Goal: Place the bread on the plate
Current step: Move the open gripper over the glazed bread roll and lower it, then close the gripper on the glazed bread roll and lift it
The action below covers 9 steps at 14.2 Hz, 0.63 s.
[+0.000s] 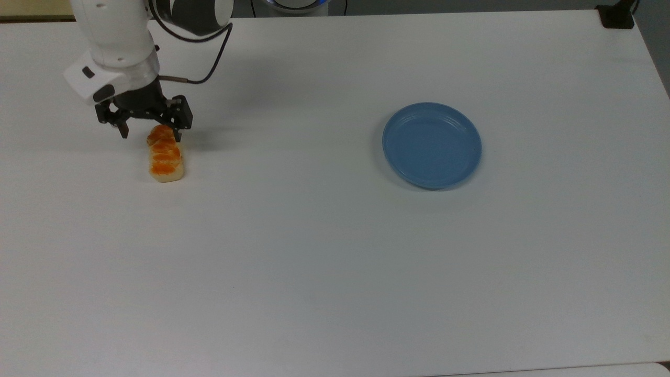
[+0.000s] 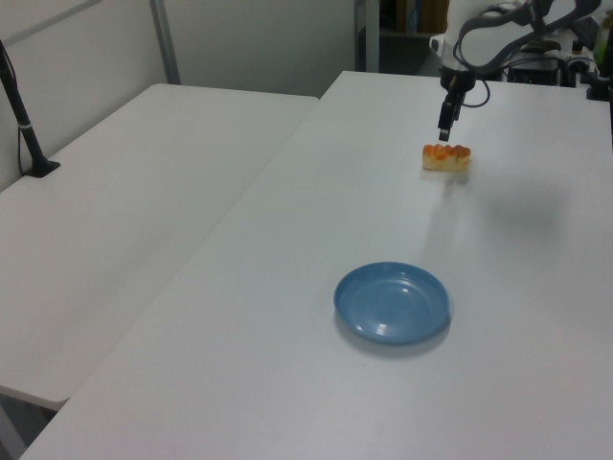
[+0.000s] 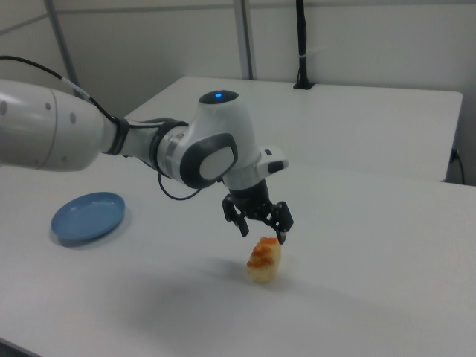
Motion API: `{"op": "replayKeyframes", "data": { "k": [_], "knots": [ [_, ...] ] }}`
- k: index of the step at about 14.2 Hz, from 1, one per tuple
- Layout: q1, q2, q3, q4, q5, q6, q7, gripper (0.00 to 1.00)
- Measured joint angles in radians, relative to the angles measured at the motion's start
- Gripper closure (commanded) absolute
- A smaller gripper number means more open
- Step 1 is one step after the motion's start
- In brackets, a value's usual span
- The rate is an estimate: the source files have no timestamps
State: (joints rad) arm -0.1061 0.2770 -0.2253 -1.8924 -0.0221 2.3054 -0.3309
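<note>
Hovering gripper (image 1: 151, 135) spread over bread (image 1: 166, 157) end, seemingly clear; plate (image 1: 432, 145) well apart

We see the white worktop (image 1: 335, 235) evenly and brightly lit from overhead, free of hard glare. The arm (image 3: 111, 141) throws a soft, blurred shadow beside the bread (image 1: 166, 157), and a thin dark rim hugs the plate (image 1: 432, 145). Colours lean cool and bluish; fine detail looks slightly soft throughout.
</note>
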Motion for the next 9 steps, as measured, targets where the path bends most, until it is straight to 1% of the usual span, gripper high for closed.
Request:
{"op": "replayKeyframes", "data": {
  "k": [1,3,4,7,8,9],
  "knots": [
    [0.0,0.016,0.0,0.0,0.0,0.014,0.0,0.03],
    [-0.001,0.039,0.0,0.0,-0.008,0.025,0.0,0.25],
    [-0.001,0.048,0.0,0.0,-0.02,0.025,0.0,0.33],
    [0.0,0.074,0.0,0.0,-0.034,0.025,0.0,0.75],
    [0.0,0.079,0.0,0.001,-0.034,0.025,0.0,0.87],
    [0.002,0.08,0.0,0.001,-0.034,0.025,0.002,0.92]
  ]
}}
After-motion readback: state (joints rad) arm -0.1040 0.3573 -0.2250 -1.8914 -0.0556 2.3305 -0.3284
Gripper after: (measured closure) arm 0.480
